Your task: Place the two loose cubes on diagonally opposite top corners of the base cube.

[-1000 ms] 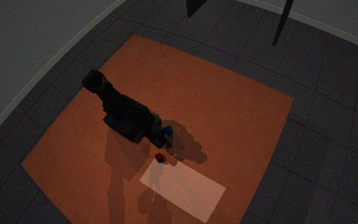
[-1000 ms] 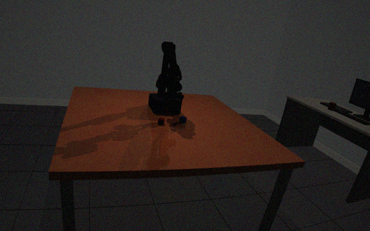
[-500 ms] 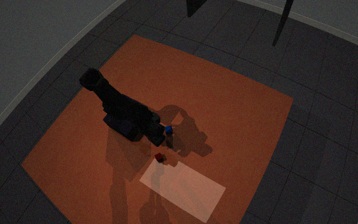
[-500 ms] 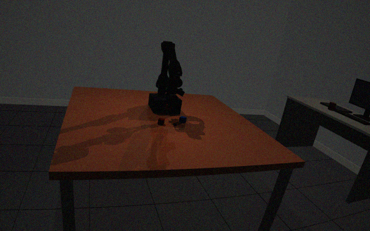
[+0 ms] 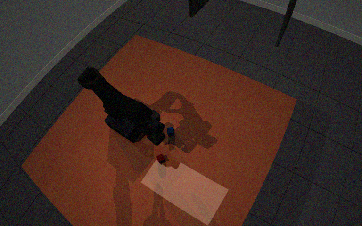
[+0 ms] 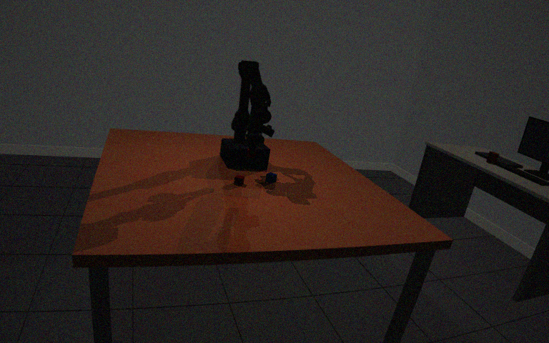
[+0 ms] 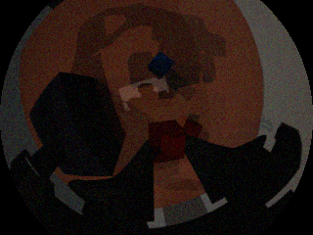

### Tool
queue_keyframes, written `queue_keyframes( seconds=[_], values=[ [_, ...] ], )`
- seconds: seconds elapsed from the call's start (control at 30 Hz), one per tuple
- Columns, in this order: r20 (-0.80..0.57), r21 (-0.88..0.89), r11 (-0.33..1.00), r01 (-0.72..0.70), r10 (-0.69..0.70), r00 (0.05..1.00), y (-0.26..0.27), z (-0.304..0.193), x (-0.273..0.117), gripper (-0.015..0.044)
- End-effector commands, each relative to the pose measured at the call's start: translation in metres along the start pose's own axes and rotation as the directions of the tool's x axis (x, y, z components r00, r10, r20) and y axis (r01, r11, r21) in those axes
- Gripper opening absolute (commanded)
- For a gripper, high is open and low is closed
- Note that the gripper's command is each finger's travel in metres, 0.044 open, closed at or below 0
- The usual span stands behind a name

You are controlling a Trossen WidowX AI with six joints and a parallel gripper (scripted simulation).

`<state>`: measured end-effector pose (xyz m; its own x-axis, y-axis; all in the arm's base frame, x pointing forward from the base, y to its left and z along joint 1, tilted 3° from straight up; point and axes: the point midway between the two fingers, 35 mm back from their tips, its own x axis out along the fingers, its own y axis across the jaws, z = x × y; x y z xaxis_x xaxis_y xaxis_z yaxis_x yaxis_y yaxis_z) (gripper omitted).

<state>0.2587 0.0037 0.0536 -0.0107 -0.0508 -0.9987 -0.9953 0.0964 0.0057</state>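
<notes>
My gripper (image 7: 164, 140) (image 6: 251, 151) is shut on a red cube (image 7: 163, 131), held above the table close in front of the arm's base. The arm mostly hides the fingers in the top view. The other red cube (image 5: 160, 158) (image 6: 239, 180) (image 7: 194, 128) rests on the table, beyond and beside the held cube in the wrist view. The blue cube (image 5: 170, 130) (image 6: 271, 177) (image 7: 160, 65), the base, stands on the table apart from the resting red cube. Nothing lies on top of it. My gripper is not over the blue cube.
The orange table (image 5: 240, 106) (image 6: 344, 218) carries the arm's dark base (image 5: 121, 127) (image 6: 244, 155) (image 7: 78, 124). A pale rectangular patch (image 5: 197, 191) lies beside the resting red cube. A separate desk (image 6: 502, 169) with a monitor (image 6: 536, 141) stands away to the right.
</notes>
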Motion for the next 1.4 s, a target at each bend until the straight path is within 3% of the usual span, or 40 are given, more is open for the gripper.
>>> queue_keyframes(
  seconds=[0.0, 0.17, 0.67, 1.37],
  values=[
    [0.005, 0.009, 1.000, 0.001, -0.001, 1.000, 0.002, 0.000, -0.008, 0.0105],
    [0.006, 0.030, 1.000, 0.001, -0.001, 1.000, 0.002, 0.001, -0.010, 0.0105],
    [0.007, 0.440, 0.898, 0.003, -0.007, 1.000, -0.015, 0.029, -0.001, 0.0105],
    [0.011, 0.876, 0.482, -0.005, -0.009, 1.000, -0.033, 0.070, 0.015, 0.0105]
  ],
)
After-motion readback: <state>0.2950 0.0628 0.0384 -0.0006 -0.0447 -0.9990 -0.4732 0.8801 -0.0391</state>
